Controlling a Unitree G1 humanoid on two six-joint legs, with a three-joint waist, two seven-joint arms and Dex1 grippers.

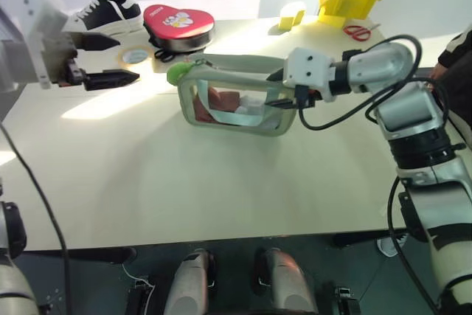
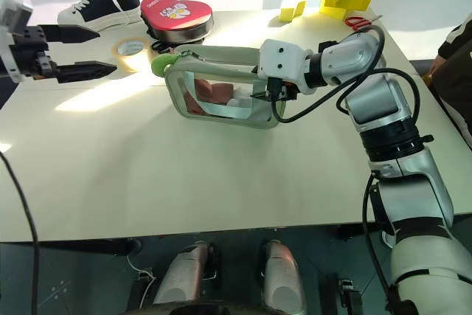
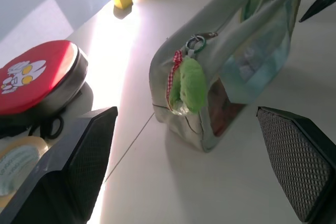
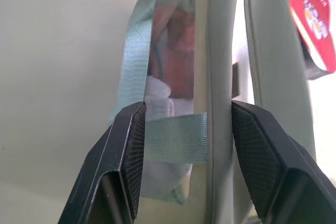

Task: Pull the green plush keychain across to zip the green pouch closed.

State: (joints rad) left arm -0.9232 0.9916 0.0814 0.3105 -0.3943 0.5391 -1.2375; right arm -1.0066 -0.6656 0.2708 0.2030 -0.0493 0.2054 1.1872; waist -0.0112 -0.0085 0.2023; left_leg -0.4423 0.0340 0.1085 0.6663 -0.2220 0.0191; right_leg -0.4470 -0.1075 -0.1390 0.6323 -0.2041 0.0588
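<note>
Straddling the right end of the green pouch point(image 1: 236, 101) on the counter point(image 1: 221, 182), my right hand point(image 4: 184, 129) has a finger at either side of its front panel, touching. The green plush keychain point(image 1: 177, 73) hangs at the pouch's left end, at three o'clock from my spread-open, empty left hand point(image 1: 110, 60).

The pouch point(image 1: 234, 102), pale sage green with a clear front window, stands upright just above frame centre, zipper gaping open. The lime-green keychain point(image 1: 177, 73) hangs at its left end.
</note>
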